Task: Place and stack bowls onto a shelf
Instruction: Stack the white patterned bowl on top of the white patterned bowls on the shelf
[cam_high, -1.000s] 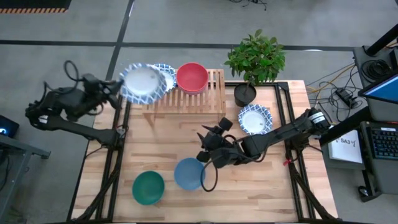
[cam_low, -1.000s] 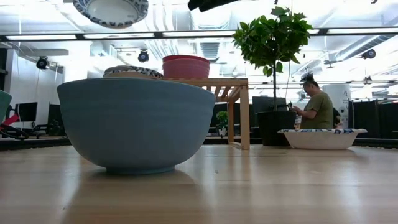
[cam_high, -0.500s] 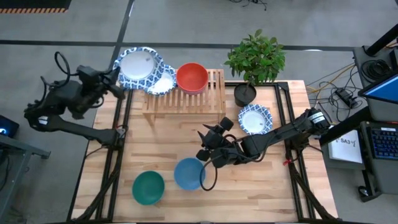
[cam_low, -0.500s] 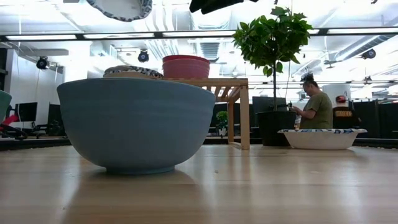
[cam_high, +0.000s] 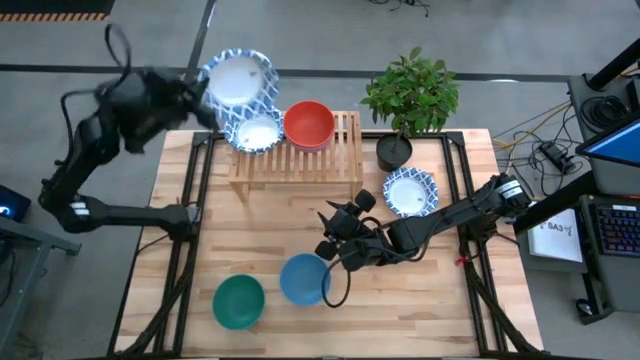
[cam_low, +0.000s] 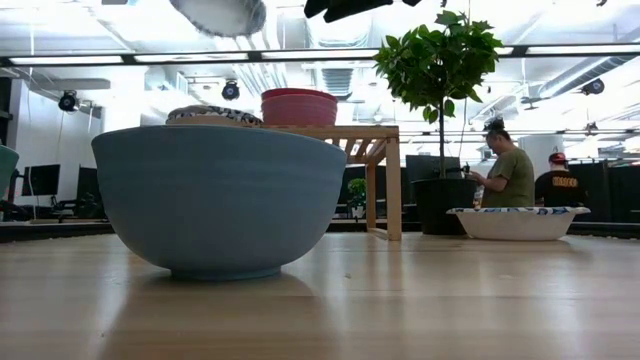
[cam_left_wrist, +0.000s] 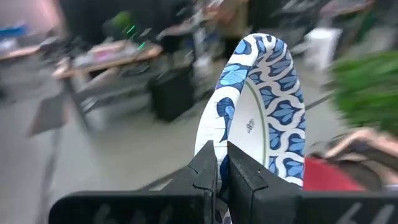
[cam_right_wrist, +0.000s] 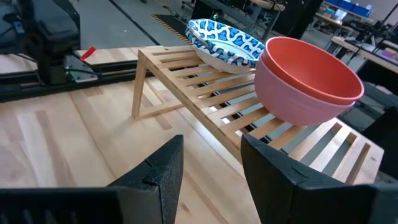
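Above the shelf (cam_high: 295, 160), at its far left end, the left end effector (cam_left_wrist: 222, 169) gripped a white bowl with a blue patterned rim (cam_high: 240, 80) by the rim, fingers closed on the edge. The bowl was held aloft, clear of the slats and tilted on edge in the left wrist view, probably so that it could be brought over the bowl below and nested there.

On the shelf:
- One blue-patterned bowl (cam_high: 255, 131) rested on the slats at the left end, directly under the carried bowl; a likely base for a stack.
- One red bowl (cam_high: 308, 123) sat just beside it toward the middle, nested in a pink bowl (cam_right_wrist: 297, 106) in the right wrist view.
- The right part of the slats carried nothing.

On the surface (cam_high: 430, 290), nearer than the shelf:
- A blue bowl (cam_high: 304, 279) and a green bowl (cam_high: 238, 301), side by side, well apart from the shelf.
- Another blue-patterned bowl (cam_high: 410, 191) lay off the shelf's right end, beside a black plant pot (cam_high: 393, 152).

The right end effector (cam_high: 335, 250) hovered just beside the blue bowl, between it and the shelf, fingers apart and holding nothing; judged to be waiting near its next pick.

People (cam_low: 508, 175) were visible in the room beyond.
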